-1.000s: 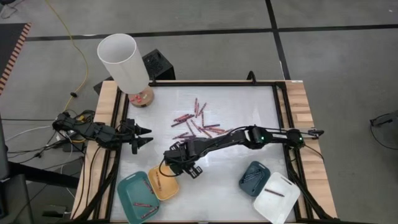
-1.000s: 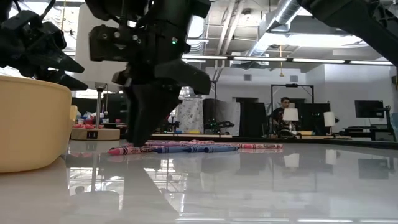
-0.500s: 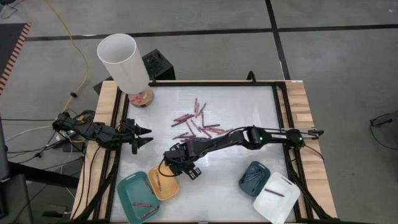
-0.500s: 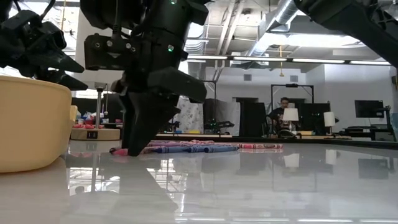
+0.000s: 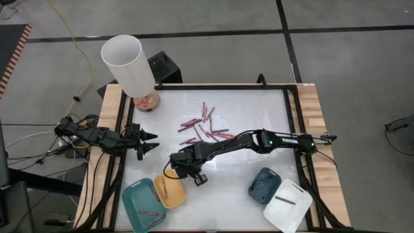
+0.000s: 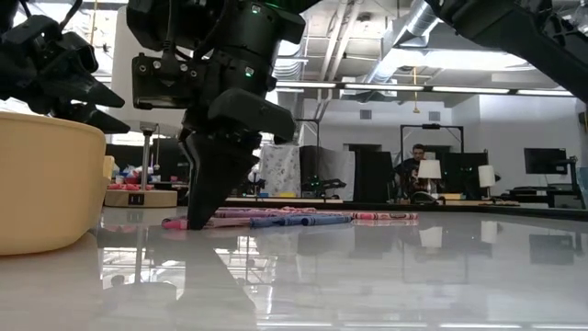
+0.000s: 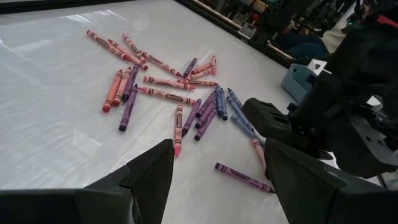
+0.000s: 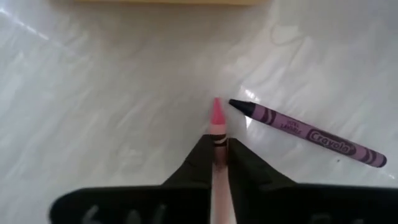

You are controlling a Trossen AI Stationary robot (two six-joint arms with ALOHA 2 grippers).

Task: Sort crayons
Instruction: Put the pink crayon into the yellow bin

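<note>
Since a second ago my right gripper (image 5: pixel 191 175) is sitting slightly lower, while my left gripper (image 5: pixel 150 144) is staying put at the left edge of the table (image 5: pixel 259 103).

From above, most of the crayons (image 5: pixel 206 128) are lying scattered in the upper centre of the table. My right arm is stretching from the right edge down to lower centre-left. Beside the yellow tray, a teal tray (image 5: pixel 143 206) is sitting at bottom left; a dark-blue tray (image 5: pixel 264 183) and a white tray (image 5: pixel 287 206) are sitting at bottom right. A white cylinder (image 5: pixel 128 63) is standing at the upper left corner.

At table height, my right gripper (image 6: pixel 204 207) is pointing down at left of centre, its tips near the tabletop, with a row of crayons (image 6: pixel 294 219) lying behind it. The yellow tray (image 6: pixel 46 184) is filling the left edge. A person (image 6: pixel 418 165) is sitting in the room at right of centre.

Through the left wrist camera, my left gripper (image 7: pixel 217 177) is holding its fingers apart and empty at the bottom, with the crayons (image 7: pixel 168 93) spread across the upper middle.

Through the right wrist camera, my right gripper (image 8: pixel 218 152) is pinching a pink crayon (image 8: pixel 217 121), its tip poking out toward centre frame. A purple crayon (image 8: pixel 305 132) is lying just beside it at right, apart from it.
</note>
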